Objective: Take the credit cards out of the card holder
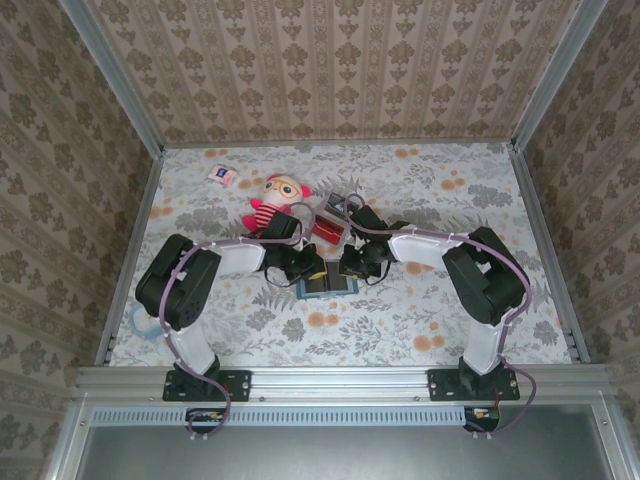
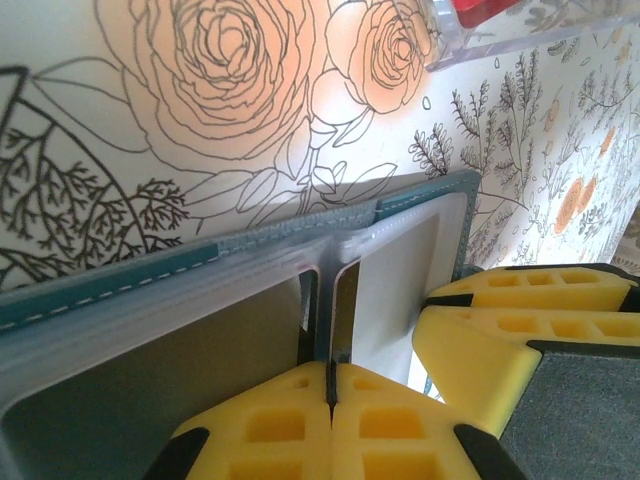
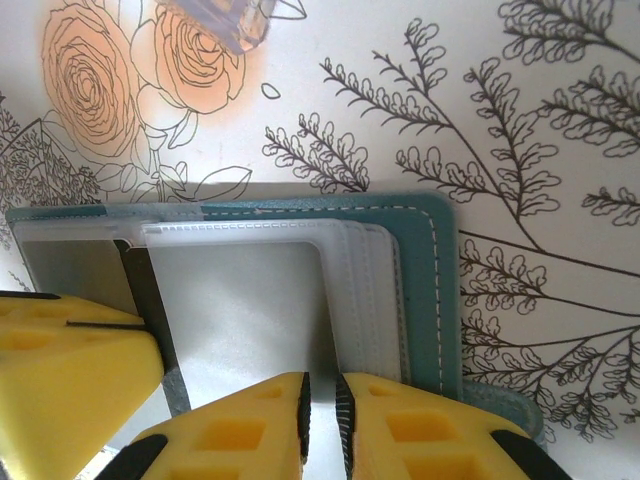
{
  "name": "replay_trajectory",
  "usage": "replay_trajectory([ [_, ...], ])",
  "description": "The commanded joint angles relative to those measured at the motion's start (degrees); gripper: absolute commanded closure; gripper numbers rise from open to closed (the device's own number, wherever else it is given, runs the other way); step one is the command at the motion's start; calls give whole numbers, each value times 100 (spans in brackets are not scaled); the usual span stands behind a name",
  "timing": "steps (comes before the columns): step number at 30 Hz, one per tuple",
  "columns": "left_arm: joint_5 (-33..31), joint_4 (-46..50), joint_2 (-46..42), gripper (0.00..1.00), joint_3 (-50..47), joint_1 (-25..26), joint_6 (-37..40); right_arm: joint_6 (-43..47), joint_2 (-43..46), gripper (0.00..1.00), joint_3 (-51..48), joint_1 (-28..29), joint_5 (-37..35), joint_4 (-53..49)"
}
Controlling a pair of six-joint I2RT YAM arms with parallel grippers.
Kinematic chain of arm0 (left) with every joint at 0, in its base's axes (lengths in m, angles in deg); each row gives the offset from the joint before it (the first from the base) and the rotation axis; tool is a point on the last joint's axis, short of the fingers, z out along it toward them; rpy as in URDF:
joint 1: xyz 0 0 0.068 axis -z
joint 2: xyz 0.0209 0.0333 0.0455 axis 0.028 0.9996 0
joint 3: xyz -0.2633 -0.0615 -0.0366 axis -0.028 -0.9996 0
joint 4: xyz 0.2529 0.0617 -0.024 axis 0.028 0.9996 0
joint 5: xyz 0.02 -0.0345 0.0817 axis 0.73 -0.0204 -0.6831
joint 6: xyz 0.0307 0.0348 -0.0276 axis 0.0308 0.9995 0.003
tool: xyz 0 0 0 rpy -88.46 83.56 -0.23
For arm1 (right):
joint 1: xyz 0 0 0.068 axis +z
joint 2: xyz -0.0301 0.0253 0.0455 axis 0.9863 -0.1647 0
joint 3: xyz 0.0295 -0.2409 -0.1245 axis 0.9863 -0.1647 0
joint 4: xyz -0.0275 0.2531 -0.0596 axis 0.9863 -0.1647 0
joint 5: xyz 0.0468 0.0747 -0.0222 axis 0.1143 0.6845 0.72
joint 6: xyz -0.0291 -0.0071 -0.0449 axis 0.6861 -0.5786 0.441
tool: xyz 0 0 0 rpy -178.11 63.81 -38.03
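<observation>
The teal card holder (image 1: pixel 327 286) lies open on the flowered table between both grippers. Its frosted sleeves (image 3: pixel 240 300) face up. My left gripper (image 2: pixel 330 385) is shut, pinching the thin blue-grey seam (image 2: pixel 329 310) between two sleeves; I cannot tell whether a card is in the pinch. A tan card (image 2: pixel 150 370) shows through the left sleeve. My right gripper (image 3: pixel 320 405) is closed to a narrow gap on the outer edge of the right-hand sleeves. A red object lies in a clear tray behind the holder.
A plush doll (image 1: pixel 275 205) lies just behind my left gripper (image 1: pixel 305 270). A small white-pink packet (image 1: pixel 222 175) sits at the back left. The clear tray (image 2: pixel 470 35) is close beyond the holder. A blue ring (image 1: pixel 135 322) lies at the table's left edge.
</observation>
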Motion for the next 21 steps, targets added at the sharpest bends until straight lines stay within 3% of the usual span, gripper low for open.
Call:
replay_trajectory([
  [1,103,57,-149,99,-90,-42,123,-14,-378,79,-80,-2,-238,-379],
  [12,30,419,-405,100,-128,-187,395,116,-319,79,-19,-14,-403,-477],
  [19,128,178,-337,100,-202,-202,290,169,-386,79,26,4,-121,-368],
  [21,147,150,-314,96,-184,-193,272,189,-431,79,33,14,-54,-358],
])
